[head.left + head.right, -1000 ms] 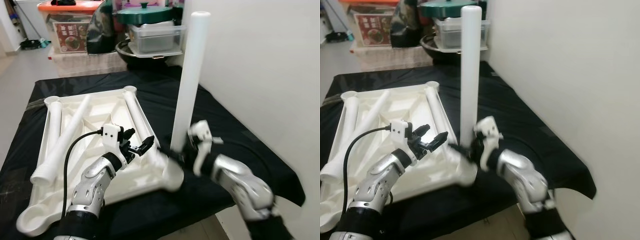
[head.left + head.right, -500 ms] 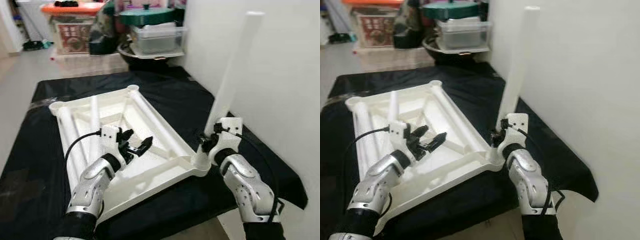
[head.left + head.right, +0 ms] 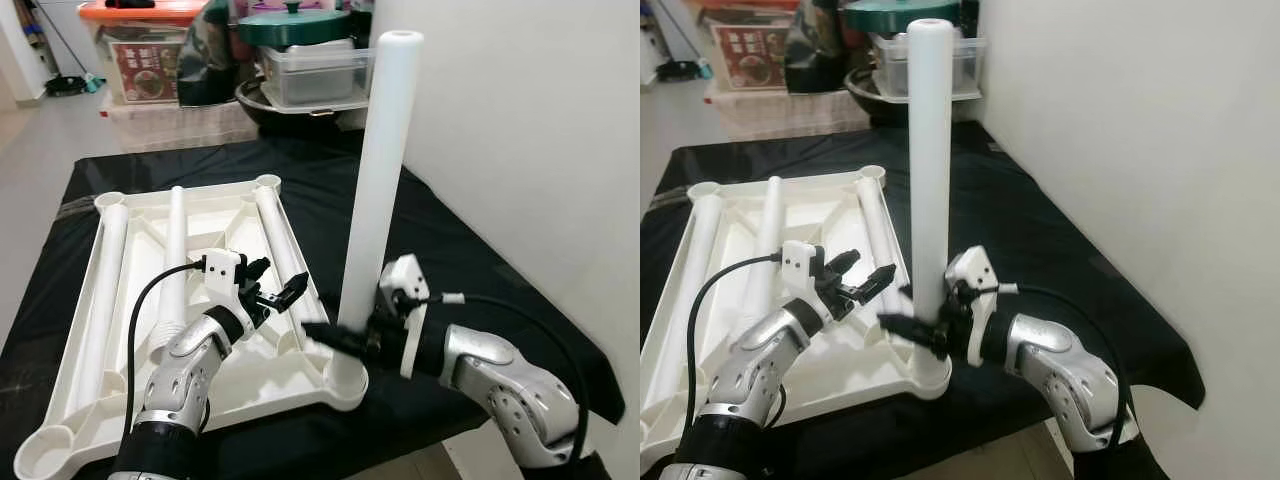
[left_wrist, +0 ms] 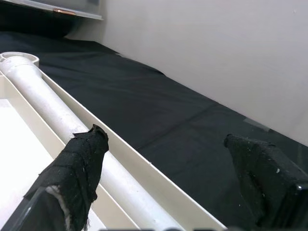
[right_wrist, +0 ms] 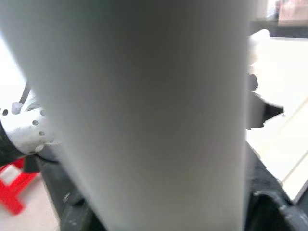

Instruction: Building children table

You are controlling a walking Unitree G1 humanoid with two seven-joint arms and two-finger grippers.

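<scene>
- Standing upright in the near right corner socket of the upturned tabletop [image 3: 230, 385], the white leg [image 3: 375, 190] was where I read the job: its foot sat in the socket, its top end free.
- My right gripper [image 3: 335, 337] was clamped around the leg low down, just above the socket; the right wrist view showed the tube pressed close between its fingers.
- I judged the leg a light, stiff, hollow plastic tube, smooth and likely slippery, so holding it low near the socket looked best.
- My left gripper [image 3: 278, 290] hovered with fingers spread, holding nothing, over the tabletop's inner side beside a loose leg [image 3: 283, 245].
- Two more loose legs [image 3: 172, 265] lay in the tabletop.
- Everything rested on a black cloth [image 3: 450, 250], next to a white wall [image 3: 540, 140].
</scene>
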